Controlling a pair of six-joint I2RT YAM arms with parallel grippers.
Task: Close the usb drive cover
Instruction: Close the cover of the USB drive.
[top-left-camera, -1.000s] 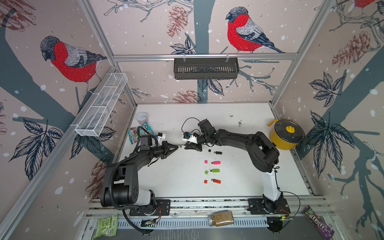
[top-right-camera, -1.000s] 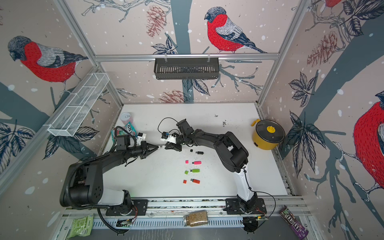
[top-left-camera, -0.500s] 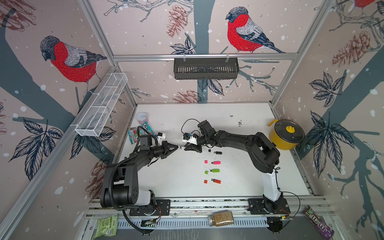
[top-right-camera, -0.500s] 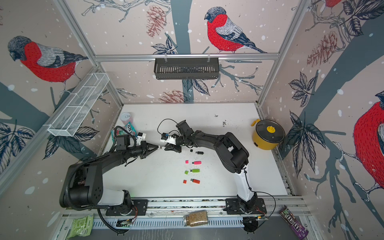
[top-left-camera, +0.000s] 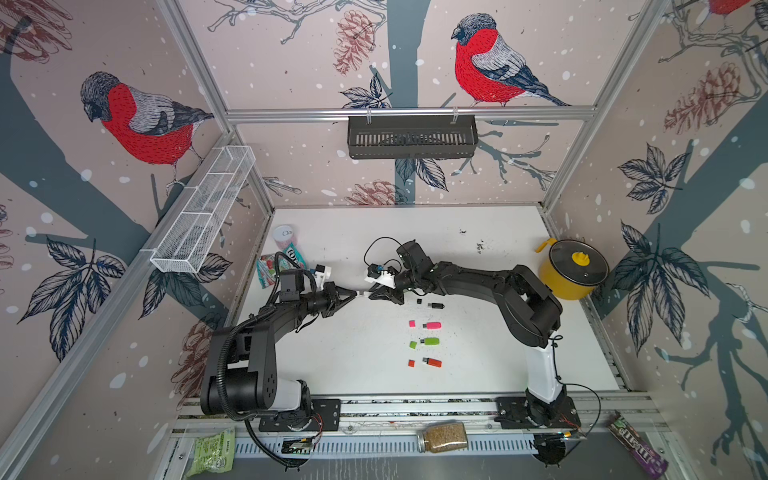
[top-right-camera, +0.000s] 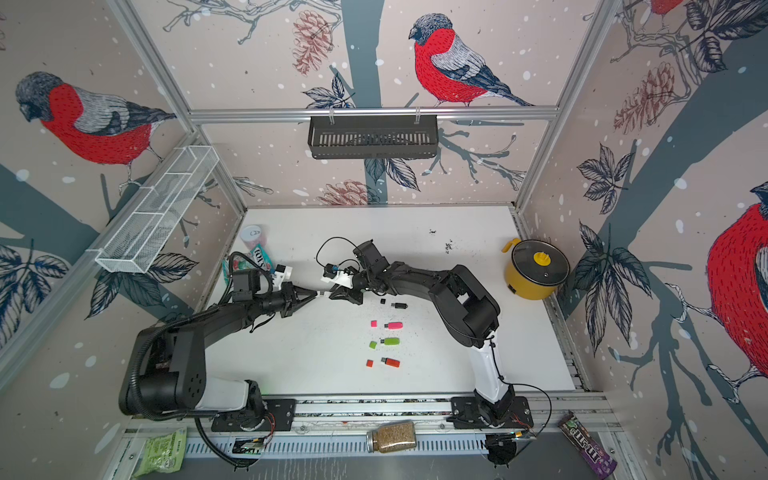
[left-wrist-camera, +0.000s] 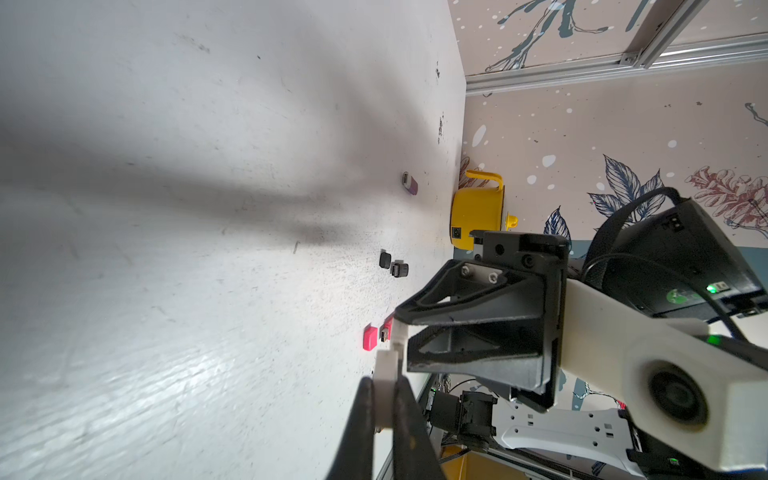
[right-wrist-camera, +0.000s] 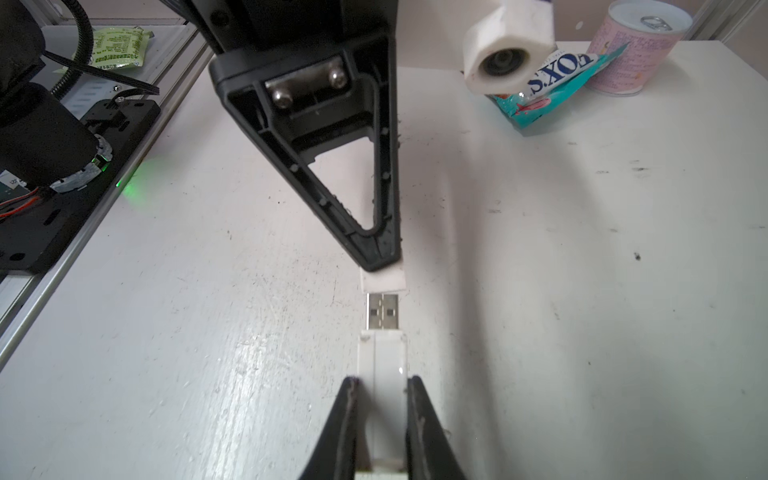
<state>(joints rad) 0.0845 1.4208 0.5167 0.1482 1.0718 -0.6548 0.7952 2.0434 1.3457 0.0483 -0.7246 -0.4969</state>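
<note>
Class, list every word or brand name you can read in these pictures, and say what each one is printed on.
"FOX'S": on the teal candy packet, seen upside down in the right wrist view.
"m&m's": on the purple sweet bag, just legible in both top views.
Too small or blurred to read: the print on the green packet and on the pink can.

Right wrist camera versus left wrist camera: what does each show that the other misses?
Right wrist only: the white drive clamped in the right gripper, its bare metal plug just short of the cap; also a can and candy bag. Left wrist only: the yellow pot, a black drive and a pink cap. Both: the white cap pinched in the left gripper, above the table.
</note>
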